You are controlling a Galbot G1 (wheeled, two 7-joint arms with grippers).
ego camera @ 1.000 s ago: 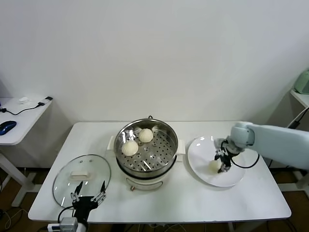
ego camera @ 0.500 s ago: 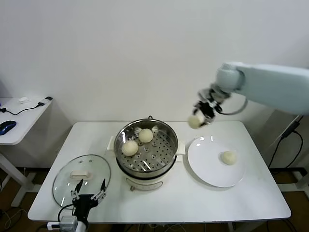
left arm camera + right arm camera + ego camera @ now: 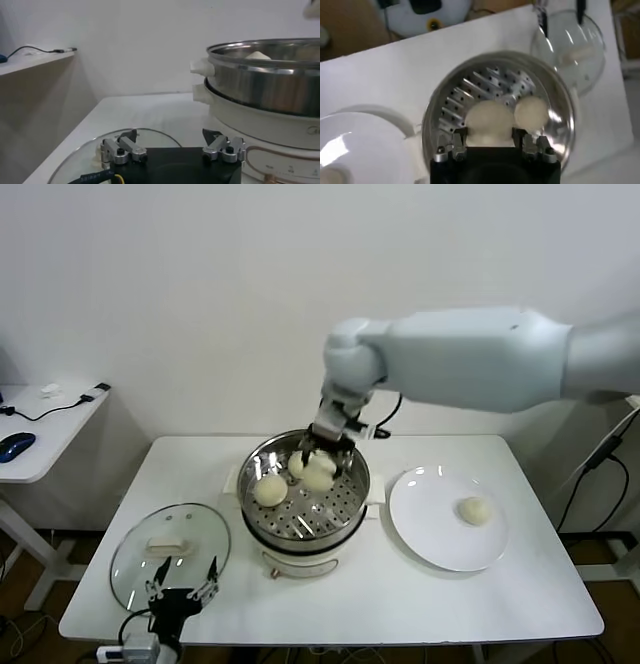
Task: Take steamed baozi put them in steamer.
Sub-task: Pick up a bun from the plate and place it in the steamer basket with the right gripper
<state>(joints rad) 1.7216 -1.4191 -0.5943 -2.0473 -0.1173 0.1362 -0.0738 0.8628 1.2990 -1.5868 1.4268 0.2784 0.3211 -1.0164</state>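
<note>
1. Since half a second earlier, the right gripper (image 3: 322, 452) had swung from above the plate's (image 3: 425, 534) 11 o'clock edge across to the steamer (image 3: 345, 502), carrying its bao with it; the other buns, the lid and the left arm had not shifted.
2. At the table's (image 3: 530, 594) 8 o'clock corner lay the glass lid (image 3: 135, 554). The left gripper (image 3: 182, 593) hung idle at the lid's 5 o'clock rim, its fingers (image 3: 120, 149) spread apart and holding nothing.
3. The steamer stood mid-table, just beside the lid at its 2 o'clock. One bao (image 3: 268, 490) lay on the perforated floor at the basket's 9 o'clock.
4. A second bao (image 3: 297, 465) sat toward 11 o'clock, mostly hidden behind the right gripper.
5. The right gripper hung above the basket near 12 o'clock, clenched around a third bao (image 3: 319, 476). In the right wrist view this bun (image 3: 488, 121) filled the gap between the fingers (image 3: 456, 140), seeming to touch the bun beside it. It did not rest on the basket floor.
6. The white plate lay at the steamer's 3 o'clock, close by it. The last bao (image 3: 473, 510) sat on the plate toward its 3 o'clock side, well apart from both grippers.
</note>
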